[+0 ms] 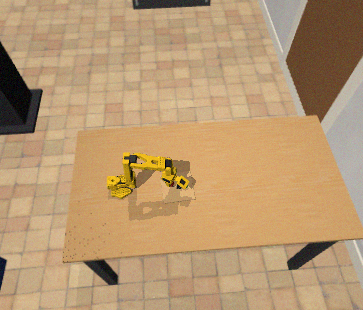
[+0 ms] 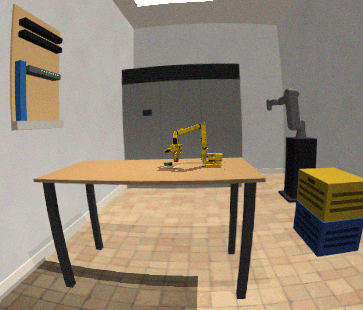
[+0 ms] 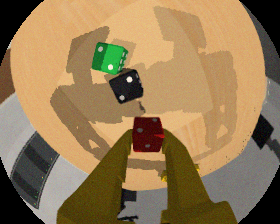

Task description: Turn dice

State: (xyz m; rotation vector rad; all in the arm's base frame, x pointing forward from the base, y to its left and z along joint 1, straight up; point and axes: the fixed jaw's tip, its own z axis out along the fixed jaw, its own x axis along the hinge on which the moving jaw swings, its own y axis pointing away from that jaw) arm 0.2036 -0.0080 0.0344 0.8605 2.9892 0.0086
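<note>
In the wrist view my gripper [image 3: 148,145] is shut on a red die [image 3: 148,133] and holds it above the tan mat [image 3: 157,90]. A black die [image 3: 126,87] lies on the mat just beyond the red one, two white pips showing on its top face. A green die [image 3: 110,58] lies further off to the left, touching or almost touching the black one at a corner. In the top view the yellow arm [image 1: 147,167] reaches right over the mat [image 1: 177,192], and the red die shows as a small spot at the gripper [image 1: 173,184]. In the exterior view the gripper [image 2: 174,156] hangs above the dice [image 2: 168,163].
The arm's base [image 1: 120,185] stands left of the mat on a wooden table [image 1: 210,185]. Beside the table stand a yellow and blue crate stack [image 2: 331,210] and a black pedestal with a grey arm [image 2: 299,150].
</note>
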